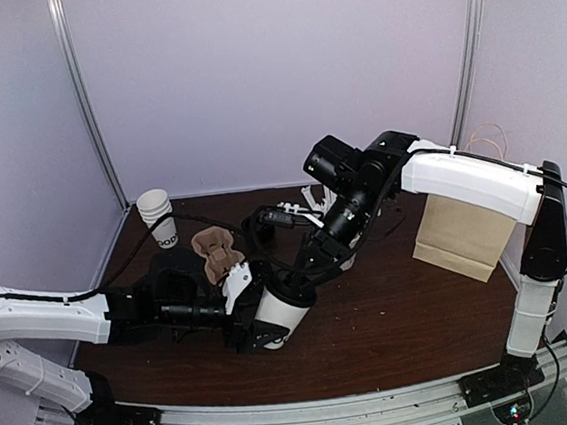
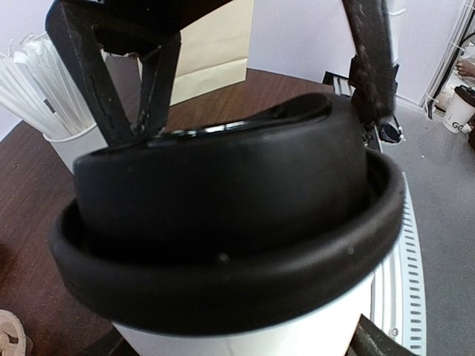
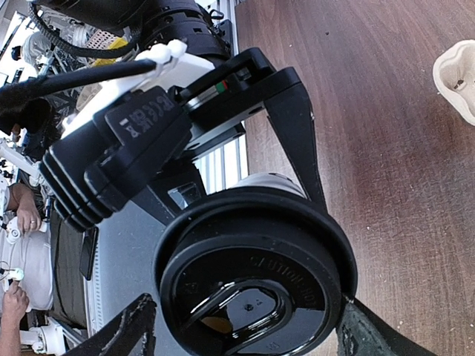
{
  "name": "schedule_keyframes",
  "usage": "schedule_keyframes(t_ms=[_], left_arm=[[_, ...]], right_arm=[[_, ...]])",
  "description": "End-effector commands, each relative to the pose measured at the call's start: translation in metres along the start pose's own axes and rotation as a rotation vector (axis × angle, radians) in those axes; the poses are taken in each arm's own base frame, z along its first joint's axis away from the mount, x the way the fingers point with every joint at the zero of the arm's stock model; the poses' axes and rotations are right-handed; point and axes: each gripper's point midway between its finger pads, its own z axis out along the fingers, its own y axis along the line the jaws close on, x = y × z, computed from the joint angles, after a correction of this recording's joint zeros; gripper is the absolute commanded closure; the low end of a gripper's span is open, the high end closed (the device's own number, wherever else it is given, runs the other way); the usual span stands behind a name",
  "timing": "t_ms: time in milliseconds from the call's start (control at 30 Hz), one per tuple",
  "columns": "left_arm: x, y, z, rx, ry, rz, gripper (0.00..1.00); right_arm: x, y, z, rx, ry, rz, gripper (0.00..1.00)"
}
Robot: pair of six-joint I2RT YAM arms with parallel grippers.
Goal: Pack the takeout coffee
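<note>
Filling my left wrist view is the black lid (image 2: 223, 200) of the takeout coffee (image 1: 285, 308). My left gripper (image 1: 258, 313) is wrapped wide around its white paper side and holds it tipped over the table (image 1: 396, 332), near the front. My right gripper (image 1: 307, 268) has its fingers spread, one each side of the lid, holding nothing. I think the cup is light and soft. A hard squeeze could squash it or pop the lid. The best hold is the wall just under the rim.
</note>
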Motion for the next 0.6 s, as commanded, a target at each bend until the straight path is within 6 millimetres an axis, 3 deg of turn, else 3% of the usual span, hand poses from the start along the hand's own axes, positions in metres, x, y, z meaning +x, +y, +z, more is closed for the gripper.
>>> schedule_keyframes(t_ms=[0, 200, 433, 567], left_arm=[[-0.0442, 0.0063, -0.0065, -0.043, -0.148, 0.025, 0.21], [-0.0490, 0.0023, -0.0082, -0.022, -0.191, 0.028, 0.21], [-0.0517, 0.0016, -0.0054, -0.009, -0.204, 0.012, 0.21], [-0.0513, 0.0003, -0.0043, -0.001, -0.204, 0.008, 0.21]], right_arm=[[-0.0019, 0.0078, 0.0092, -0.016, 0.012, -0.038, 0.16], [-0.0024, 0.0131, 0.0113, -0.026, 0.020, -0.049, 0.12], [-0.0014, 0.0070, 0.0138, 0.005, 0.032, -0.046, 0.15], [-0.0006, 0.0042, 0.0155, 0.026, 0.042, -0.050, 0.12]])
